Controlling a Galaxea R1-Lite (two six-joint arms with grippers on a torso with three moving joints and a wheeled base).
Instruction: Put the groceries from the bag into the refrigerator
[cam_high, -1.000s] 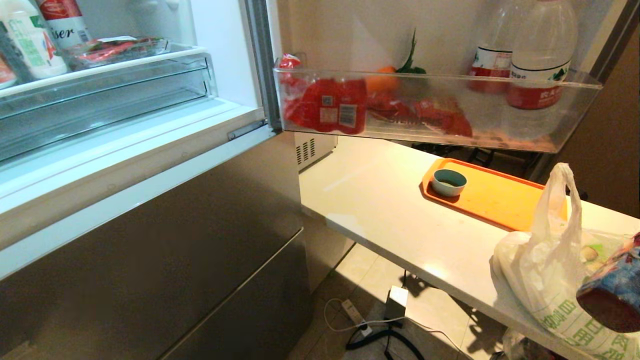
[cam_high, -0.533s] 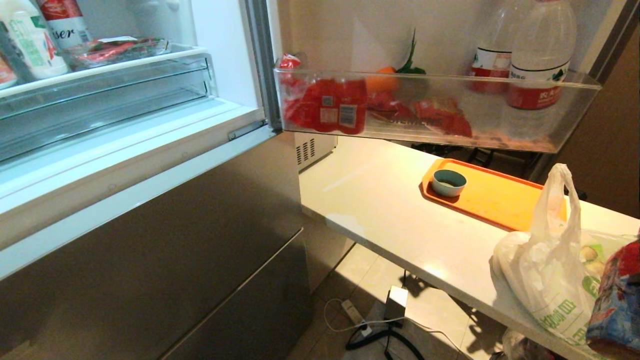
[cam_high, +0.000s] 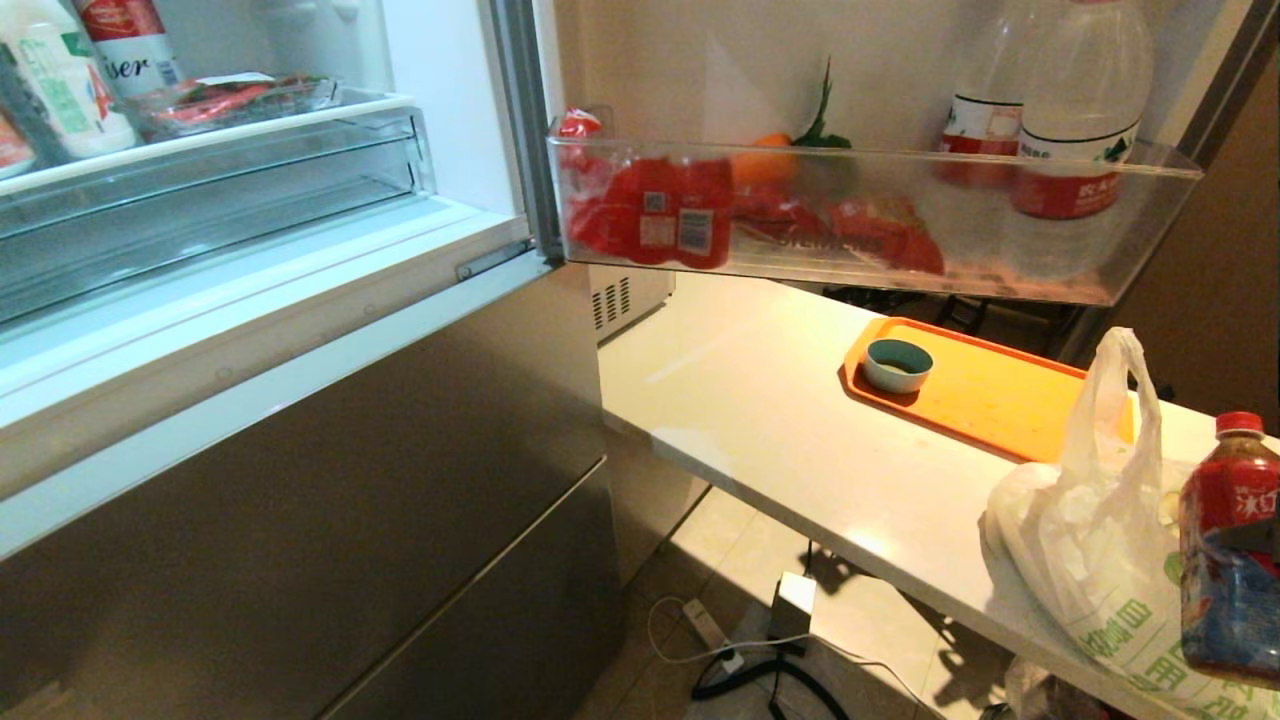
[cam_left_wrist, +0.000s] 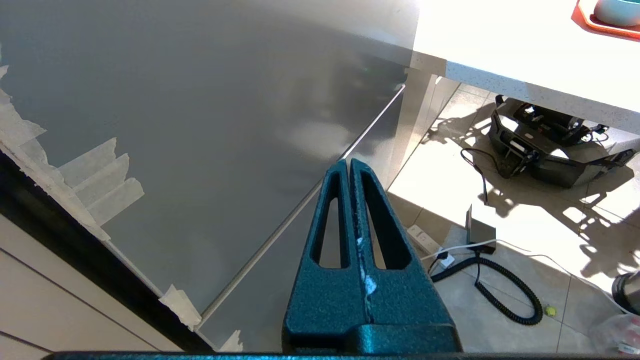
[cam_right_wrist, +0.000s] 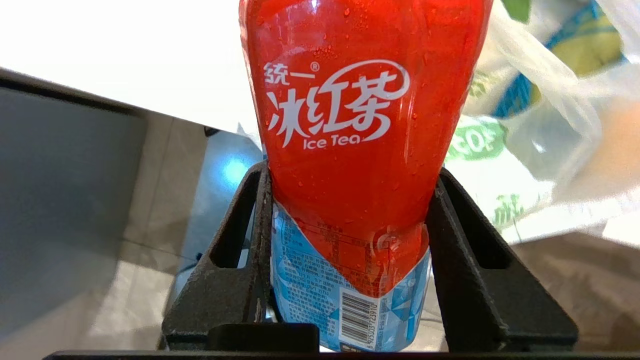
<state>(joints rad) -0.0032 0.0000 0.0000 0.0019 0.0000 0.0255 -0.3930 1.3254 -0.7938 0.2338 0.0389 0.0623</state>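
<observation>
Reading left to right: refrigerator (cam_high: 300, 450) upper compartment stands open, lower doors closed. Inside shelf at the left already carries a white bottle with green label (cam_high: 60, 85), a red-labelled can (cam_high: 125, 40) and a clear tray of red items (cam_high: 235, 98). Open door's bin (cam_high: 870, 215) holds red packs, something orange with a green stem, and two clear water bottles at its right end. Whether any of these came out of the bag cannot be told.

Left gripper (cam_left_wrist: 349, 167) hangs parked in front of the grey lower door, jaws pressed together, holding nothing.

Counter (cam_high: 760, 420): orange tray (cam_high: 1000, 395) with a small teal bowl (cam_high: 897, 364) sits toward the far edge. Bag (cam_high: 1090, 540) slumps at the near right edge, visibly not empty; a yellow-green pack shows through the plastic in the right wrist view, the rest of the contents are probably more small items but too crumpled to read.

Right gripper (cam_right_wrist: 350, 250) pinches an ice tea bottle (cam_high: 1230, 550) around its lower body, upright, red cap up, just in front of the bag at the frame's right side.

Judgement: one item lifted clear of the bag, not yet placed. Left to do: carry the bottle across to the shelf or door bin, release, then repeat for what remains in the bag.
</observation>
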